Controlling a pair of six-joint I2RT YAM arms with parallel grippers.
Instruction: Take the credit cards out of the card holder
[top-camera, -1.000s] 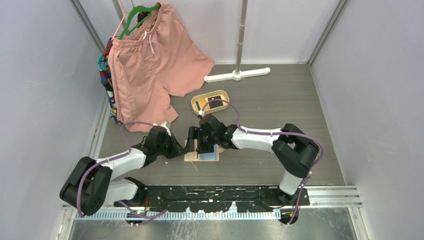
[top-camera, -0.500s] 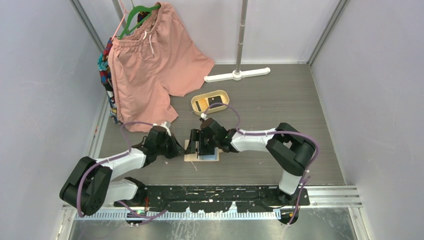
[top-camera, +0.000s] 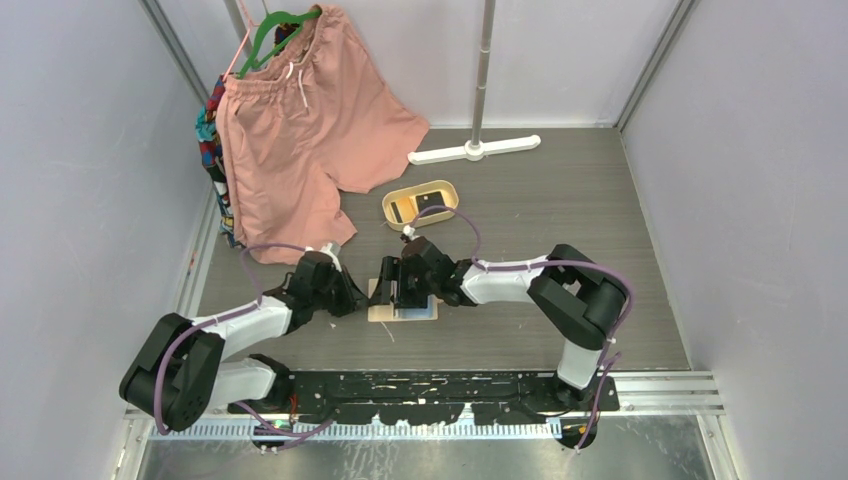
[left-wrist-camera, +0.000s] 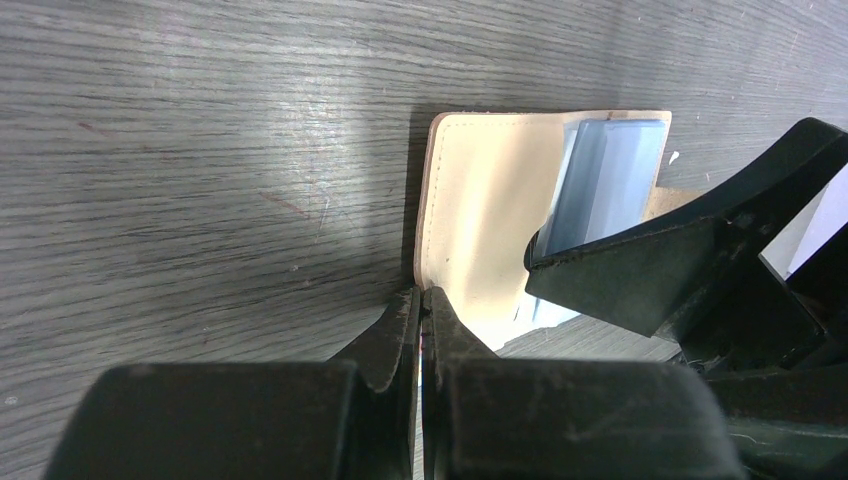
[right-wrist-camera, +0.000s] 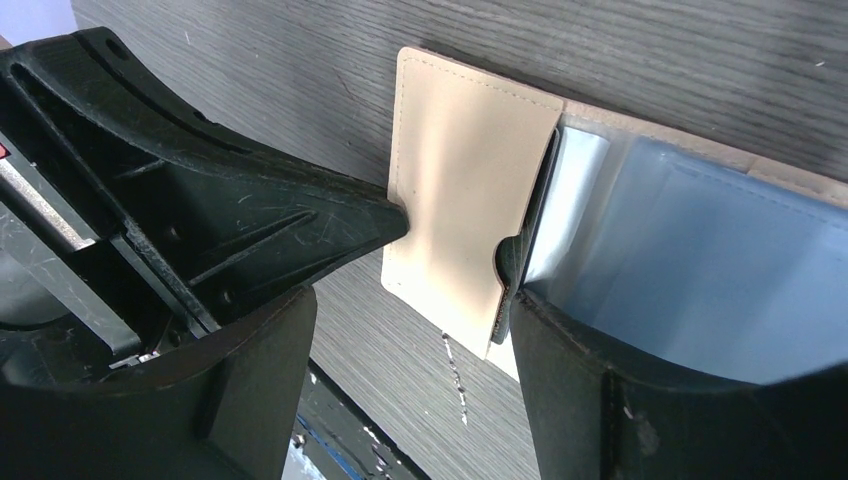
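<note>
The beige card holder (top-camera: 404, 311) lies open on the table between my two grippers. It also shows in the left wrist view (left-wrist-camera: 485, 200) and the right wrist view (right-wrist-camera: 465, 180). Pale blue plastic sleeves lie beside its pocket, and they show in the left wrist view (left-wrist-camera: 608, 180) too. My left gripper (left-wrist-camera: 421, 298) is shut, its tips against the holder's near left edge. My right gripper (right-wrist-camera: 405, 300) is open over the holder. One of its fingers (right-wrist-camera: 560, 350) rests at the pocket's notch beside the blue sleeves. In the top view the left gripper (top-camera: 365, 297) and right gripper (top-camera: 398, 285) nearly meet.
An oval tan tray (top-camera: 446, 188) behind the holder has a black card (top-camera: 431, 203) in it. Pink shorts (top-camera: 300, 130) hang on a green hanger at the back left. A white stand base (top-camera: 475, 150) and pole stand at the back. Walls close in both sides.
My right gripper has moved slightly lower over the card holder. The left arm has not moved.
</note>
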